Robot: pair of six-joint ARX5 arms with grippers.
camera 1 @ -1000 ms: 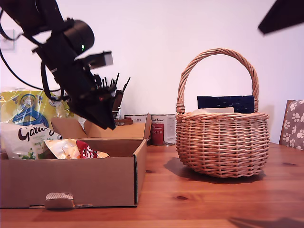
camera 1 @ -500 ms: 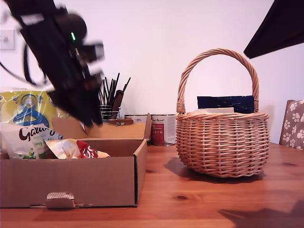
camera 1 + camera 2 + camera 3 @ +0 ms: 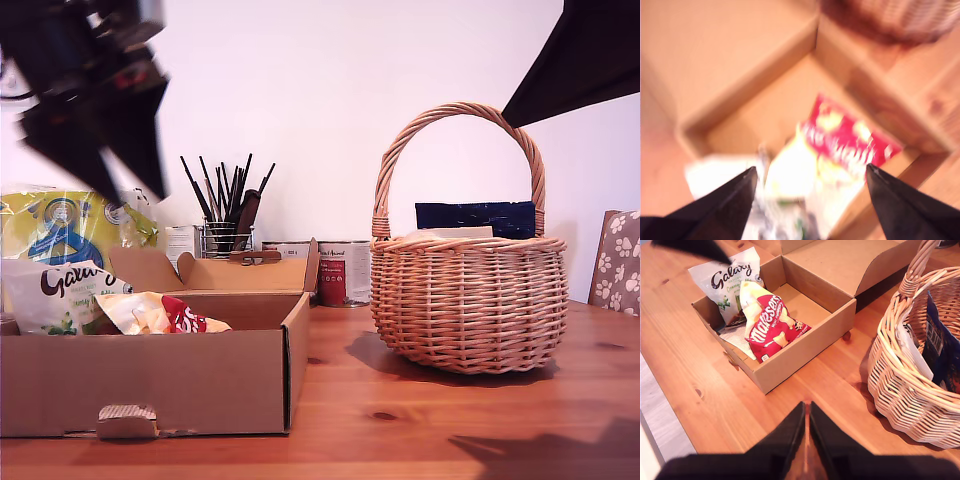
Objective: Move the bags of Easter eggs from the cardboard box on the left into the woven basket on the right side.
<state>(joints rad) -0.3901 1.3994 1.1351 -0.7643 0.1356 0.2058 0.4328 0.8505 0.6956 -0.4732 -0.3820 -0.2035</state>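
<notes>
The cardboard box sits at the exterior view's left. In it lie the bags of Easter eggs: a white one with dark script and a cream-yellow one with a red patch. My first gripper hangs blurred high above them, open and empty. My second gripper is shut on nothing above the bare table between the box and the woven basket.
A dark navy packet stands in the basket. Behind the box are a yellow-and-blue pack, a wire pen holder and tins. A dark wedge of an arm fills the exterior view's upper right. A chair shows at that view's right edge.
The first arm has swung up and toward the exterior view's left, away from the box's middle. The dark wedge at the upper right has grown and come lower. The bags have not moved.
</notes>
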